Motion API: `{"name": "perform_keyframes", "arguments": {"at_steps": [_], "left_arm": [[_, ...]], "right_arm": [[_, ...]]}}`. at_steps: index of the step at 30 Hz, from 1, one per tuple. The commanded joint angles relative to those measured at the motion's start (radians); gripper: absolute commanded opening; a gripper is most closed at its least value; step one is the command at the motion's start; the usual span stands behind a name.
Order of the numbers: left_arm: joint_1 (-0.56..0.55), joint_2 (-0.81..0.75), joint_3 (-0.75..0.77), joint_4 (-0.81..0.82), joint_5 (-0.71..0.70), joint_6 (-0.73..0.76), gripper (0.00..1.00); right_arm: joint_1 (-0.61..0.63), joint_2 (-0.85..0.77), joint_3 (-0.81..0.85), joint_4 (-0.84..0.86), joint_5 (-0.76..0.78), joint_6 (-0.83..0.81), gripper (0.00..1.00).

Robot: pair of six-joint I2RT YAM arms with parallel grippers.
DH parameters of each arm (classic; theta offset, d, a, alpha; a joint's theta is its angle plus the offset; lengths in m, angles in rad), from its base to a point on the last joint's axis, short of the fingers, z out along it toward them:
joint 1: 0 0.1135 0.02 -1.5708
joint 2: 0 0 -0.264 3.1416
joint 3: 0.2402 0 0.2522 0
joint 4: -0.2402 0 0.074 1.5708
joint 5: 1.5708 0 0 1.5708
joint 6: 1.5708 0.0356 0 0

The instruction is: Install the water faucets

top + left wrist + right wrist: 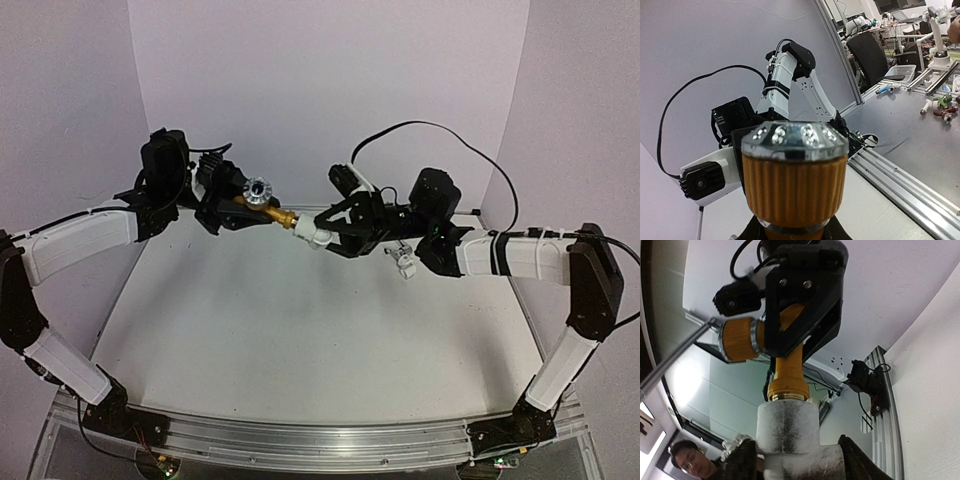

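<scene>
The brass-gold faucet hangs level in the air over the back of the table. Its ribbed knob with a shiny silver cap fills the left wrist view. My left gripper is shut on the faucet's body just under that knob. The faucet's threaded end sits in the mouth of a white pipe fitting. My right gripper straddles the lower part of that fitting, its fingers close on both sides with a slim gap on the left. A small silver faucet lies on the table under the right forearm.
The white table has lilac walls behind and on both sides. An aluminium rail runs along the near edge between the arm bases. Cables loop above the right arm.
</scene>
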Motion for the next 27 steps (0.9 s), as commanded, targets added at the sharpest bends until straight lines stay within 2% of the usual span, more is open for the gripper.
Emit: {"name": "perform_keyframes", "arguments": {"at_steps": [1, 5, 7, 9, 12, 15, 18, 23, 27], "left_arm": [[-0.009, -0.027, 0.107, 0.04, -0.03, -0.295, 0.0], [-0.007, -0.045, 0.059, 0.045, -0.405, -0.647, 0.0], [0.004, -0.046, 0.018, 0.046, -0.6, -0.895, 0.0], [0.027, -0.037, -0.011, 0.046, -0.667, -1.119, 0.0], [0.034, -0.023, -0.059, 0.045, -0.663, -1.426, 0.0], [0.032, -0.038, -0.112, 0.046, -0.66, -1.611, 0.0], [0.032, -0.086, -0.179, 0.046, -0.693, -1.742, 0.0], [0.03, -0.15, -0.285, 0.046, -0.727, -1.902, 0.0], [0.024, -0.162, -0.351, 0.046, -0.7, -2.061, 0.0]], "right_arm": [[-0.079, -0.076, -0.047, -0.092, 0.117, -0.078, 0.79], [-0.1, -0.173, -0.025, -0.501, 0.296, -0.594, 0.97], [-0.1, -0.214, -0.017, -0.648, 0.398, -0.802, 0.98], [-0.099, -0.252, -0.038, -0.684, 0.472, -0.955, 0.98], [-0.065, -0.312, -0.084, -0.683, 0.551, -1.217, 0.98], [0.038, -0.353, -0.153, -0.639, 0.691, -1.521, 0.98], [0.144, -0.338, -0.188, -0.567, 0.883, -1.757, 0.98], [0.232, -0.315, -0.291, -0.288, 0.965, -1.931, 0.98], [0.269, -0.287, -0.293, -0.25, 0.975, -2.077, 0.98]]}}
